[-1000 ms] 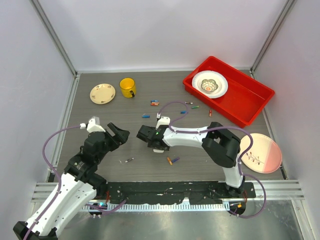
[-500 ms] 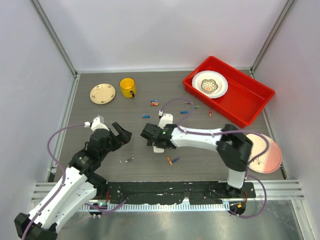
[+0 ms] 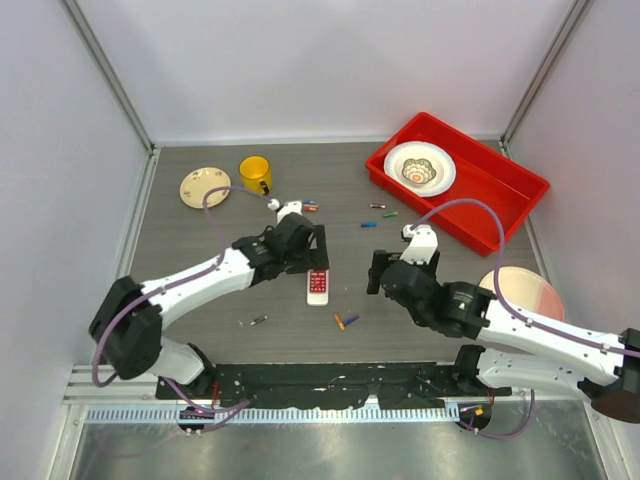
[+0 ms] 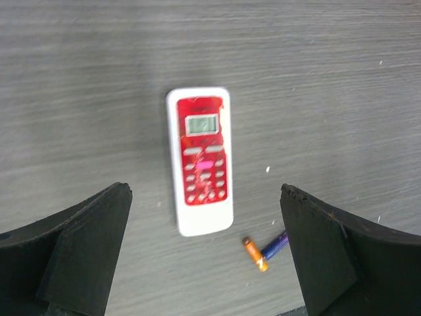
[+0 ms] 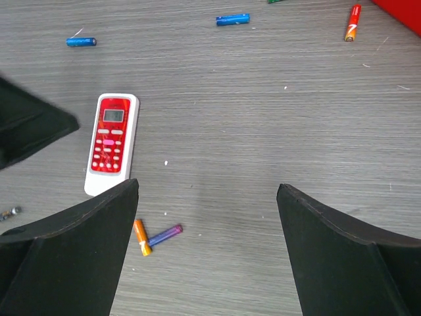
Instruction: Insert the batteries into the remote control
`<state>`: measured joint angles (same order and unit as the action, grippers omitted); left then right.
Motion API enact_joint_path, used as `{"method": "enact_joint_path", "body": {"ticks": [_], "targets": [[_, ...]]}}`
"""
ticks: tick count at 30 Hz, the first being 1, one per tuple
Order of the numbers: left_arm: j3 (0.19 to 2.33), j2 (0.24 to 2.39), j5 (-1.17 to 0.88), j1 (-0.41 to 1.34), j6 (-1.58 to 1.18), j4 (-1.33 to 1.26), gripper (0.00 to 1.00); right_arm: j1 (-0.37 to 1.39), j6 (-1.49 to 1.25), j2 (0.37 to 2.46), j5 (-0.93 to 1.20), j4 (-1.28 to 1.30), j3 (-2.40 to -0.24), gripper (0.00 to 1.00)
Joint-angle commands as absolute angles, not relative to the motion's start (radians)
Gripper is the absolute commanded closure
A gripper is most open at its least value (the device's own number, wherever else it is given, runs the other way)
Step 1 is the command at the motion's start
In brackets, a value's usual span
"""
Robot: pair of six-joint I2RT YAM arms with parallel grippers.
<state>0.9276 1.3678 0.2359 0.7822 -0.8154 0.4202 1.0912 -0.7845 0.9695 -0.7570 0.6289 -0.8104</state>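
Back hidden, the remote control (image 4: 199,161) lies face up between the left gripper's (image 4: 205,191) wide-spread fingers, untouched, and at ten o'clock from the right gripper's (image 5: 207,187) equally parted pair.

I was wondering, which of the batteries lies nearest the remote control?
The orange battery, lying just off the lower corner of the remote control, with a purple battery angled beside it. All the others lie well away from the remote.

The claw (image 5: 207,187) gapes wide above the grey surface (image 5: 276,125). The remote (image 5: 112,143) lies at nine o'clock, red face up. At seven, an orange battery (image 5: 141,237) touches a purple battery (image 5: 164,235). A blue battery (image 5: 233,20) lies at twelve.
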Motion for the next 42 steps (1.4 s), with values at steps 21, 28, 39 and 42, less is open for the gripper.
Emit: {"method": "enact_joint_path", "body": {"ticks": [21, 28, 39, 42], "targets": [[1.152, 1.809, 0.268, 0.828, -0.675, 0.387, 0.04, 1.091, -0.652, 0.838, -0.601, 0.414, -0.63, 0.08], [1.169, 1.848, 0.348, 0.856, -0.661, 0.419, 0.09, 1.091, -0.657, 0.821, -0.623, 0.419, -0.621, 0.09], [1.141, 1.887, 0.325, 0.877, -0.712, 0.397, 0.38, 1.091, -0.672, 0.782, -0.644, 0.451, -0.617, 0.09], [1.138, 1.885, 0.321, 0.877, -0.716, 0.394, 0.6, 1.091, -0.676, 0.778, -0.643, 0.459, -0.623, 0.1]]}}
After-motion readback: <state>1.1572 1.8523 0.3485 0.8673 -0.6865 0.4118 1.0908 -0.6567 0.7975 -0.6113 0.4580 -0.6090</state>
